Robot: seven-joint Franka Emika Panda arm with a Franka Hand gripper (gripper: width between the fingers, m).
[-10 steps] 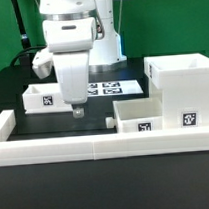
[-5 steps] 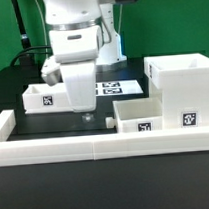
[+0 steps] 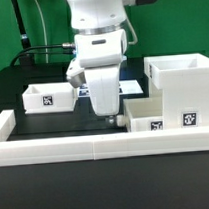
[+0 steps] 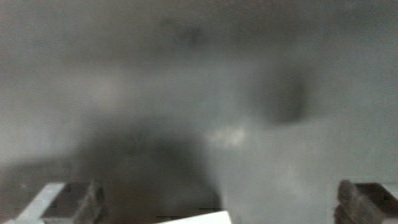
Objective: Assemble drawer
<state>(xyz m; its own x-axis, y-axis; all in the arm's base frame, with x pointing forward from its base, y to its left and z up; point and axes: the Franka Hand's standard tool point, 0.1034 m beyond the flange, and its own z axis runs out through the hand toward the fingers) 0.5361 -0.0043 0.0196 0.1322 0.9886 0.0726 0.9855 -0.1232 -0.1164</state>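
The large boxy white housing (image 3: 181, 80) stands at the exterior view's right. A small white tray (image 3: 143, 114) with a tag sits against its left side. A second small tray (image 3: 47, 96) stands at the left. My gripper (image 3: 113, 119) hangs low over the black table, just left of the tray beside the housing, and holds nothing. In the blurred wrist view the gripper (image 4: 214, 205) has its fingers (image 4: 63, 202) far apart, so it is open. A white corner (image 4: 205, 218) shows between them.
The long low white border wall (image 3: 85, 146) runs along the front and up the left side. The marker board (image 3: 133, 87) lies behind my gripper, mostly hidden by it. The arm's body rises above the middle of the table.
My gripper has moved toward the exterior view's right, from near the left tray to just beside the tray at the housing. That tray has moved right, into the housing's side.
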